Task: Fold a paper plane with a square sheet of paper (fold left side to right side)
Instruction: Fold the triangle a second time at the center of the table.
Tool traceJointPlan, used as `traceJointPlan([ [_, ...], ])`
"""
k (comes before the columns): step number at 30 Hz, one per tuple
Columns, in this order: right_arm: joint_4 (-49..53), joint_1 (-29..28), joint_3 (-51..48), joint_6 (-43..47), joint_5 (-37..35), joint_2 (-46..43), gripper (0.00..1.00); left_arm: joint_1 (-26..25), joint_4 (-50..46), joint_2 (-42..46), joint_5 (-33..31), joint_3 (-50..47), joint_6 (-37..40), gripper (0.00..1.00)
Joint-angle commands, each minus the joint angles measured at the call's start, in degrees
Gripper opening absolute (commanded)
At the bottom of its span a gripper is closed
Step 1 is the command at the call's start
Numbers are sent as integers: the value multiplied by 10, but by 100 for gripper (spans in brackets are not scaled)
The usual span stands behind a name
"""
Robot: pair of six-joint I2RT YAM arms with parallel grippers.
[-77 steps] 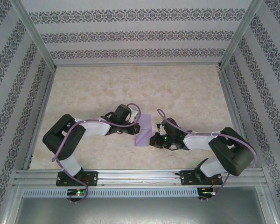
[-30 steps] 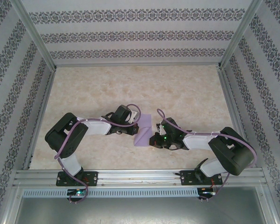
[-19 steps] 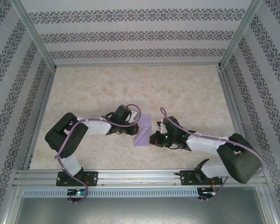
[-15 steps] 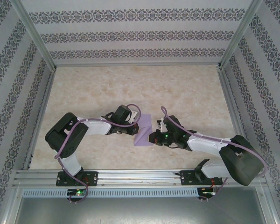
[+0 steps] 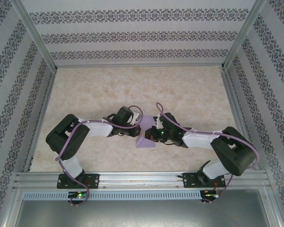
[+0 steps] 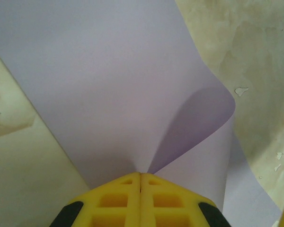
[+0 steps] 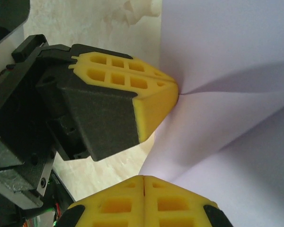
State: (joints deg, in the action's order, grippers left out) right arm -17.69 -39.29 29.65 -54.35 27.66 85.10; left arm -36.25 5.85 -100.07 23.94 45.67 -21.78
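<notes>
marbled tabletop (image 5: pixel 189 94) within patterned walls: the square sheet of paper (image 5: pixel 146 143) sits at centre, bowed upward, its crease line running 12 to 6. the left gripper (image 6: pixel 140 174), at the sheet's 9 o'clock, is pinched tight on the left edge, which likely must travel toward 3. the right gripper (image 7: pixel 143 177), reaching in low from 3, is closed on a near corner.

Worktop (image 5: pixel 189 90): beige, marbled, matt, with a few small white flecks (image 6: pixel 241 90) in the left wrist view. Enclosure walls (image 5: pixel 142 35): pale wallpaper with dark ornamental bands, on the back and both sides, joined by aluminium corner posts (image 5: pixel 35 33). Near edge: aluminium rail (image 5: pixel 142 178), perforated strip (image 5: pixel 142 195), grey metal panel (image 5: pixel 142 213) below.
</notes>
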Motion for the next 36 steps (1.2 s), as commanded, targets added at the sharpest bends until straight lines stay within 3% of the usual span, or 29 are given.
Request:
traceJointPlan([
  [1,-29,-6,17,-5,-2,23,0,7,-10,-12,-8,-11,9,0],
  [13,-40,-10,14,-2,-13,68,0,6,-12,-9,-14,-12,10,0],
  [36,28,-11,15,11,-31,59,0,6,-12,-7,-17,-13,10,0],
])
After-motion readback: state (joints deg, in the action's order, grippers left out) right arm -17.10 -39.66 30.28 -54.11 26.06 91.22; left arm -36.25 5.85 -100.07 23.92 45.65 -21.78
